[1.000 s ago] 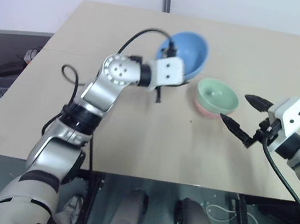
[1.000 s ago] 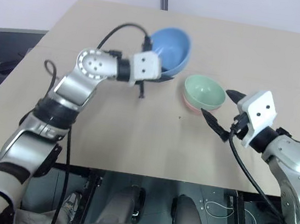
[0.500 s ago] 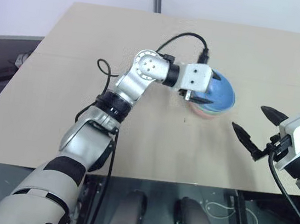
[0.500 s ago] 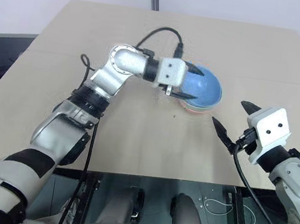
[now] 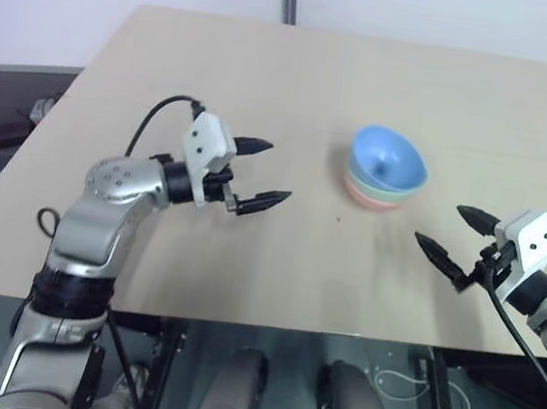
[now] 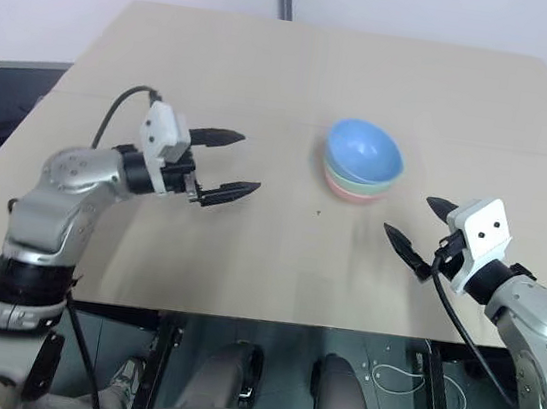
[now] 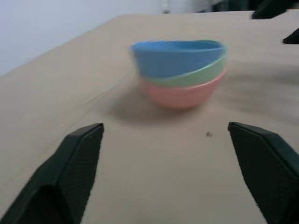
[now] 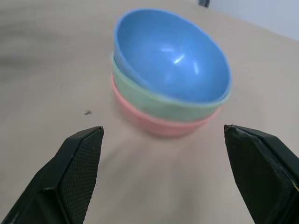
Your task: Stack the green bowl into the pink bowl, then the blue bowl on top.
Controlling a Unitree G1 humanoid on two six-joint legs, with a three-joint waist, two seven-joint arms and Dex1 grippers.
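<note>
Pink bowl (image 5: 379,200): bottom of the stack, flat on the table (image 5: 271,73); serves as base and landmark for the rest.
Green bowl (image 8: 154,100): nested inside the pink bowl, just a rim band visible between the other two.
Blue bowl (image 5: 388,161): on top, nested in the green bowl, tipped slightly rather than level; probably not fully seated.
Left gripper (image 5: 260,174): well apart from the pink bowl on its left, fingers spread wide, nothing held; aimed toward the stack.
Right gripper (image 5: 454,237): near the pink bowl on its right and nearer the table's front edge, fingers spread wide, nothing held.
Task state: order matches the goal, so likely complete; both arms clear to avoid knocking the stack.
</note>
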